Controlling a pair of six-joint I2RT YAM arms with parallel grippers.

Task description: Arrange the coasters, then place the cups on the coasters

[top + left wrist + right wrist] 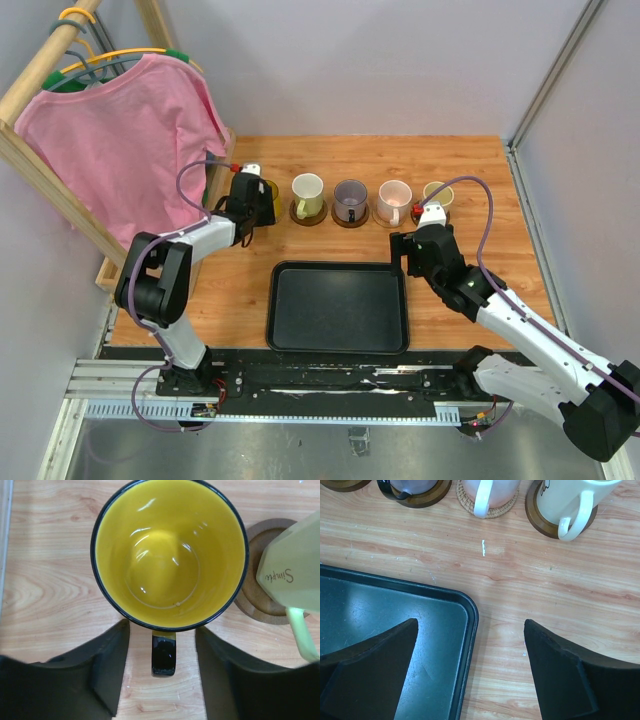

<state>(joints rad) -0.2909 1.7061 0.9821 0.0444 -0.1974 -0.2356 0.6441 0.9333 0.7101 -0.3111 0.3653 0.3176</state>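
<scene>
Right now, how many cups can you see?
5, in one row at the far side: yellow cup by the left gripper, then pale yellow cup, purple cup, pink cup, cream cup rightmost.

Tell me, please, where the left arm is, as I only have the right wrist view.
Observer: At the row's left end; the left gripper has its fingers open either side of the handle of the yellow mug.
Operator: What stands next to that mug?
Observer: A pale yellow-cream cup on a dark wood coaster.
Operator: Is anything close to that arm?
Observer: A pink shirt on a wooden rack hangs just to its left.
</scene>
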